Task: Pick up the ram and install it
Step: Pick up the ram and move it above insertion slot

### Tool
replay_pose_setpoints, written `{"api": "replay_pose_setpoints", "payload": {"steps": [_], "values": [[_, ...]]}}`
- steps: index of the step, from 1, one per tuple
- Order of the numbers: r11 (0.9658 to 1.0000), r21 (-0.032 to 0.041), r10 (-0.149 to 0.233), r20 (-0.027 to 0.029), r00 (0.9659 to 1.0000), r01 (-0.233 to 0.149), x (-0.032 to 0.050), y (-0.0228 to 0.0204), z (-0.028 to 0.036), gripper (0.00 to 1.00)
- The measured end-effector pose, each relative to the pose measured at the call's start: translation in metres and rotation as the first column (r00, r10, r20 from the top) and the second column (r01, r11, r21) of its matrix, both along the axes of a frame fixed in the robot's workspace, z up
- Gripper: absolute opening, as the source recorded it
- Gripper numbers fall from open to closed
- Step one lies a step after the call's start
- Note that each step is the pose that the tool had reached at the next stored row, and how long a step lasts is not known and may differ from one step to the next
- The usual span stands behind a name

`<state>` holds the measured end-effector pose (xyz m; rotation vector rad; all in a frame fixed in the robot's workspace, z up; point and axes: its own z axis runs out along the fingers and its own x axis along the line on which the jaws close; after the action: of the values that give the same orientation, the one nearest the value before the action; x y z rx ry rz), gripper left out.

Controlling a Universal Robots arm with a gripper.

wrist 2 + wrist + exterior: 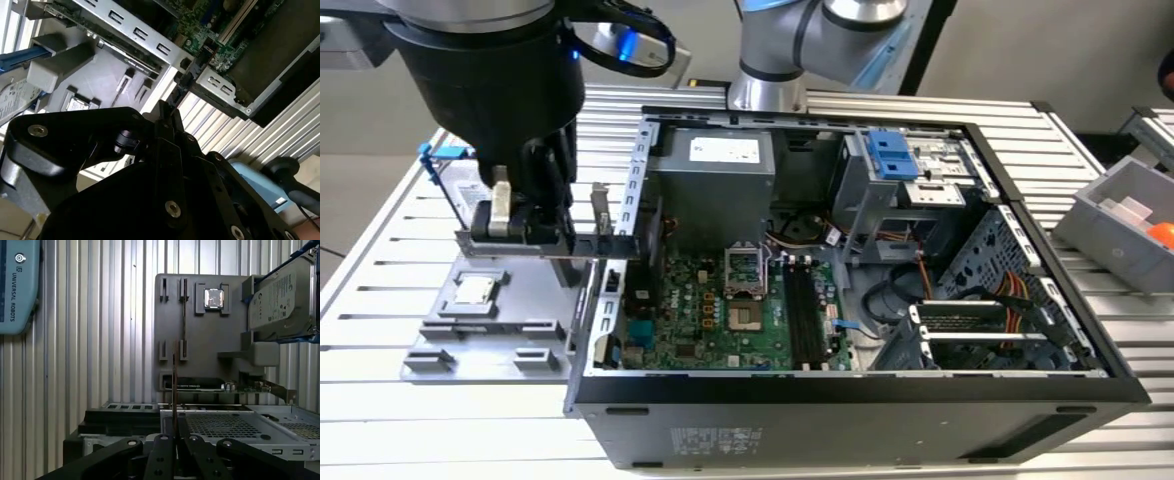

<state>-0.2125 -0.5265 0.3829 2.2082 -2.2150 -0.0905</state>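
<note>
The ram is a thin, long, dark stick of circuit board, seen from its edge in the first wrist view, so it looks almost like a line. Under it lies a flat grey tray of matte plastic with small upright holders. On the tray sit a small square silver chip, shiny on top, and a silver hard drive in a blue frame, standing tilted. Another thin dark stick stands on edge in the tray's holders. The tray rests on a table of ribbed, pale metal with long parallel grooves. Just beside it, toward the exterior view's right, is an open computer case of black and grey sheet metal. Inside the case is a green motherboard with long black slots, which are empty. At the far edge of the exterior view's right stands a grey plastic bin holding something orange. The gripper is black, with bolted metal links. Its two fingers are pressed together on the ram and hold it by the long edge, with the stick level over the side of the tray nearest the case wall. In the exterior view the ram seems lifted from the tray — whether it is fully clear of the holders I cannot tell.
</note>
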Motion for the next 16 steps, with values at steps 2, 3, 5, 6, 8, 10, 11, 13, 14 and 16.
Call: {"api": "replay_pose_setpoints", "payload": {"steps": [2, 3, 5, 6, 8, 10, 11, 13, 14, 16], "values": [[1.0000, 0.0000, 0.000, -0.0026, 1.0000, 0.000, 0.0066, 0.0000, 0.0000, 0.00], [1.0000, -0.0001, 0.000, -0.0040, 1.0000, 0.000, 0.0098, 0.0000, 0.0001, 0.00], [1.0000, -0.0001, 0.000, -0.0066, 1.0000, 0.000, 0.0163, 0.0000, 0.0001, 0.00], [1.0000, 0.0000, 0.000, -0.0076, 1.0000, 0.000, 0.0193, 0.0000, 0.0000, 0.00], [1.0000, 0.0001, 0.001, -0.0122, 0.9999, -0.001, 0.0323, 0.0000, 0.0000, 0.00], [1.0000, -0.0001, 0.001, -0.0130, 0.9999, -0.001, 0.0369, 0.0000, 0.0001, 0.00], [1.0000, 0.0000, 0.001, -0.0130, 0.9999, -0.001, 0.0373, 0.0000, 0.0000, 0.00], [1.0000, -0.0001, 0.001, -0.0130, 0.9999, -0.001, 0.0373, 0.0000, 0.0001, 0.00], [1.0000, 0.0000, 0.001, -0.0129, 0.9999, -0.001, 0.0373, 0.0000, 0.0000, 0.00], [1.0000, -0.0001, 0.001, -0.0131, 0.9999, -0.001, 0.0374, 0.0000, 0.0001, 0.00]]}}
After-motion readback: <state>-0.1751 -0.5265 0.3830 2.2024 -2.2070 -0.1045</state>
